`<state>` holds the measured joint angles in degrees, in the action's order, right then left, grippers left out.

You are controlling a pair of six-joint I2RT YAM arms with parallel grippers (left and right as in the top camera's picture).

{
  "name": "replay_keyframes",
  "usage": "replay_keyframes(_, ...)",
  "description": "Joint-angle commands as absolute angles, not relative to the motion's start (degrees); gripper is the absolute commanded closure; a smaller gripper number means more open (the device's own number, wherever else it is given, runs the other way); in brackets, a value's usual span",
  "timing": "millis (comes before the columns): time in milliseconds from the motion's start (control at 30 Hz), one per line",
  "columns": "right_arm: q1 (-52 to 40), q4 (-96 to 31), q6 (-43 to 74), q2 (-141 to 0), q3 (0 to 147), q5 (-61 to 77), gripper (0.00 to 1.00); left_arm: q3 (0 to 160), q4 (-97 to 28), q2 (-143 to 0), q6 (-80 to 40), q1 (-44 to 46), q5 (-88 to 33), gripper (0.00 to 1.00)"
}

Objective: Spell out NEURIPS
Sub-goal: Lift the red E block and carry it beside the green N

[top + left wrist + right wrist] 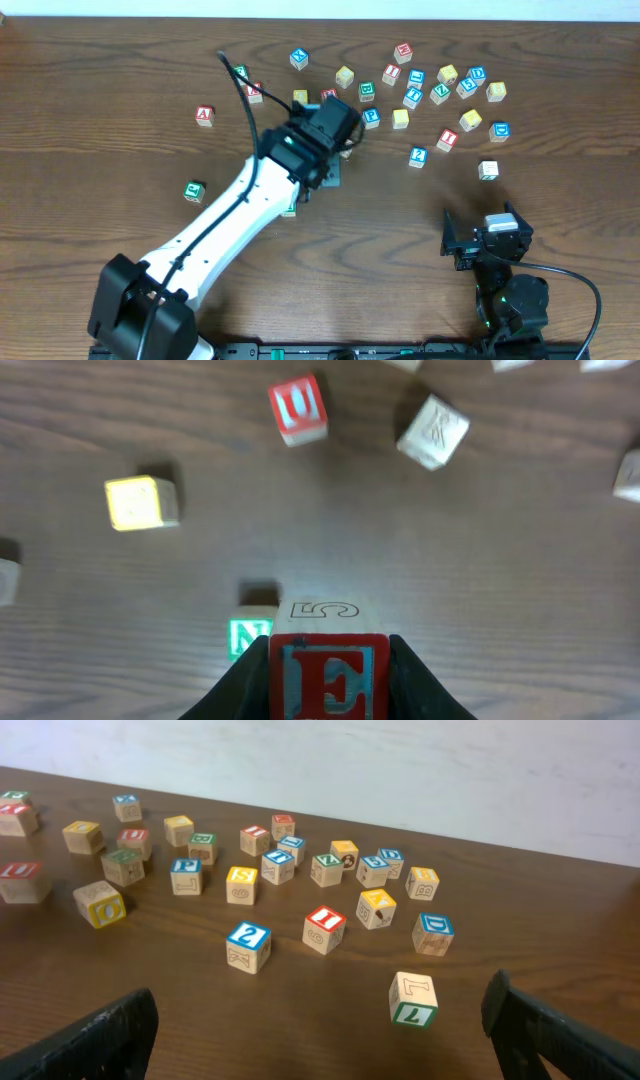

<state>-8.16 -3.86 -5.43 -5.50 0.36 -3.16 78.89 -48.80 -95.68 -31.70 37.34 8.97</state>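
Left wrist: left claw (328,652) clamped on E cube (328,682), pinched by its two sides. Wood: likely light, stiff, smooth, so flat opposite faces are best for the grip. N cube (248,637) just ahead-left of claw, U cube (298,407) well ahead. Right claw (325,1040) wide apart, empty.

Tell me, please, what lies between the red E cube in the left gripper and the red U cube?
Only bare table between the E cube and the U cube, in the left wrist view; the N cube sits aside.
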Motion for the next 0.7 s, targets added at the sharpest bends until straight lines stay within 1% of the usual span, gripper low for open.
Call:
replay_keyframes(0,-7.86,-4.10,-5.19,-5.26,0.32,-3.01,0.01,75.11,-47.03,-95.37,-33.85,38.63,9.72,0.81)
replay_keyframes(67,-7.86,-4.10,-5.19,-5.26,0.32,-3.01,0.01,73.69,-46.06,-95.37,-34.37,39.00,9.72,0.81)
replay_keyframes(100,-7.86,-4.10,-5.19,-5.26,0.32,-3.01,0.01,72.77,-45.32,-95.37,-34.63,39.11,9.74,0.86)
replay_keyframes(667,-7.86,-4.10,-5.19,-5.26,0.32,-3.01,0.01,60.69,-34.79,-95.37,-34.79,39.24,9.72,0.85)
